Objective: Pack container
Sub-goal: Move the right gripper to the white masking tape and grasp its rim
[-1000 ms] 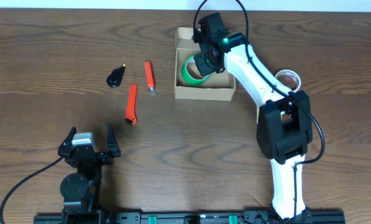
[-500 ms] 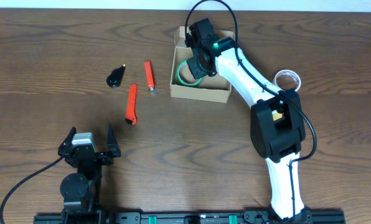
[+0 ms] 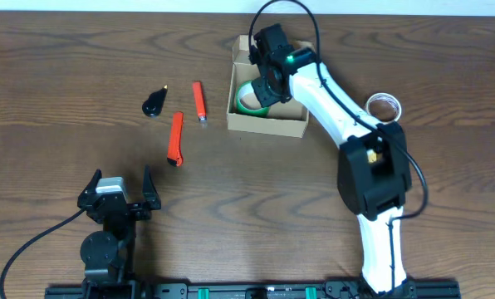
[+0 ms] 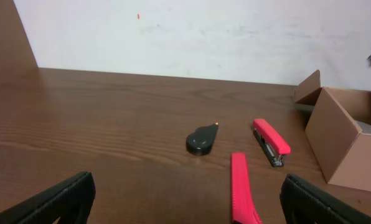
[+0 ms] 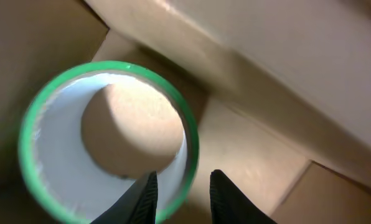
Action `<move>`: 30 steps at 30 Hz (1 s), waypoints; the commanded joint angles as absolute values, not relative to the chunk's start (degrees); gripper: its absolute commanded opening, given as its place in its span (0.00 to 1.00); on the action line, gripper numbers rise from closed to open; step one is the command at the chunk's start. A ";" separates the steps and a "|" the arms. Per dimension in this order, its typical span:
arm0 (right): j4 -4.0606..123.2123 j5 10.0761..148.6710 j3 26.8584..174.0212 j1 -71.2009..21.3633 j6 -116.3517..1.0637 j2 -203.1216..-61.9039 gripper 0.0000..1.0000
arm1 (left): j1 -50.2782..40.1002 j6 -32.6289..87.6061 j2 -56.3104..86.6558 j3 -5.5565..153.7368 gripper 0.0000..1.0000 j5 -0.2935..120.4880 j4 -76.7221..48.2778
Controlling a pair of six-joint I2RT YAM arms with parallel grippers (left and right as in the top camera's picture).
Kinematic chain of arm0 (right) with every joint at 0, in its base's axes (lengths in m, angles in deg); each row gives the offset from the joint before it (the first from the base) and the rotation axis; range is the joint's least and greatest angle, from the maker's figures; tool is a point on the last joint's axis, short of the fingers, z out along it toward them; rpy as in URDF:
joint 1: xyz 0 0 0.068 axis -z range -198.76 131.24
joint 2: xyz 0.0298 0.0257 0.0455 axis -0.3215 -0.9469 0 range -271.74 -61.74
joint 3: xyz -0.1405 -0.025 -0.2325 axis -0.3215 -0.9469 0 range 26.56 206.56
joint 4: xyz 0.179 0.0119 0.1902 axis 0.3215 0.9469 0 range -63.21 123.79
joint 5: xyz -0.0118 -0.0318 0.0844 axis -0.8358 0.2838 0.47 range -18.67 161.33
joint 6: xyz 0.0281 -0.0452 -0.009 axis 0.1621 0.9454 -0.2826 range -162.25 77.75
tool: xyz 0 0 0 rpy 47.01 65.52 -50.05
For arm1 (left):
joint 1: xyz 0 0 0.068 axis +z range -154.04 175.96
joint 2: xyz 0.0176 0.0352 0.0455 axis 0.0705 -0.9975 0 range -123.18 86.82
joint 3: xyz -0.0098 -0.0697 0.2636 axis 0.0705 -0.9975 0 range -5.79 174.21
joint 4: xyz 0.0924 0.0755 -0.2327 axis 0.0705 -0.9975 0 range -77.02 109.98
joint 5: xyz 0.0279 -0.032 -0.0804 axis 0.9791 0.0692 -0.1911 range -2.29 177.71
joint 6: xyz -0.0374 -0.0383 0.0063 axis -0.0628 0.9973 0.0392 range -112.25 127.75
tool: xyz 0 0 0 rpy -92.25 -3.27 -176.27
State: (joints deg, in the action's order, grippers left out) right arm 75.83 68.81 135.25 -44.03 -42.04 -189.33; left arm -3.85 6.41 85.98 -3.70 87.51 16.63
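Right pincer (image 5: 184, 179) down inside container (image 3: 264, 126), slightly spread, astride green tape roll (image 5: 55, 158) wall

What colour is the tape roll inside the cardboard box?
Green outside, white inside; the tape roll shows best in the right wrist view.

Item: container (image 3: 268, 124), plain tan-brown cardboard box.
Pose: upright, slightly skewed.
Lid: flap open.
Contents: green tape roll (image 3: 248, 99) against the left wall.
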 commanded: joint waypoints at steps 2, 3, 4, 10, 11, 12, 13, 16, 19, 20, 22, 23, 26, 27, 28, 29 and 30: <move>77.05 68.06 136.49 -44.29 -43.83 -177.35 0.32 | -4.01 6.01 86.46 -4.66 0.96 88.29 13.98; 77.49 67.54 136.49 -44.29 -44.51 -175.47 0.32 | -4.01 6.04 86.46 -4.66 0.96 88.29 13.98; 78.03 66.60 136.49 -44.21 -45.16 -173.72 0.33 | -4.01 6.04 86.46 -4.66 0.96 88.29 13.98; 83.98 58.21 136.49 -41.19 -48.62 -166.10 0.35 | -4.01 6.04 86.46 -4.66 0.96 88.29 13.98; 85.20 57.75 136.49 -39.90 -49.75 -165.66 0.36 | -4.01 6.01 86.46 -4.66 0.96 88.29 13.98; 86.34 57.79 136.49 -38.55 -50.85 -165.48 0.36 | -4.01 6.01 86.46 -4.66 0.96 88.29 13.98; 87.52 57.86 136.49 -36.99 -52.22 -165.48 0.36 | -4.01 6.04 86.46 -4.66 0.96 88.29 13.98; 91.13 58.40 136.47 -30.92 -56.84 -166.47 0.40 | -4.01 6.04 86.46 -4.66 0.96 88.27 13.98; 92.90 60.76 136.38 -24.41 -58.56 -168.11 0.46 | -4.01 6.04 86.46 -4.66 0.96 88.29 13.98; 93.07 61.92 136.36 -22.42 -58.54 -168.76 0.47 | -4.01 6.04 86.46 -4.66 0.96 88.29 13.98; 93.31 65.16 136.36 -18.29 -58.56 -170.45 0.48 | -4.01 6.01 86.46 -4.66 0.96 88.29 13.98; 93.38 67.34 136.36 -15.88 -58.54 -171.69 0.48 | -4.01 6.04 86.46 -4.66 0.96 88.29 13.98; 93.47 72.57 136.36 -10.66 -58.56 -175.63 0.47 | -4.01 6.04 86.46 -4.66 0.96 88.29 13.98; 93.51 73.50 136.36 -9.19 -58.61 -177.33 0.47 | -4.01 6.01 86.46 -4.66 0.96 88.29 13.98; 93.68 73.79 136.36 -8.27 -59.11 -178.60 0.47 | -4.01 6.04 86.46 -4.66 0.96 88.29 13.98; 93.90 73.79 136.36 -7.20 -59.98 -180.35 0.47 | -4.01 6.04 86.46 -4.66 0.96 88.29 13.98; 94.06 73.88 136.36 -6.35 -60.46 -182.10 0.47 | -4.01 6.04 86.46 -4.66 0.96 88.29 13.98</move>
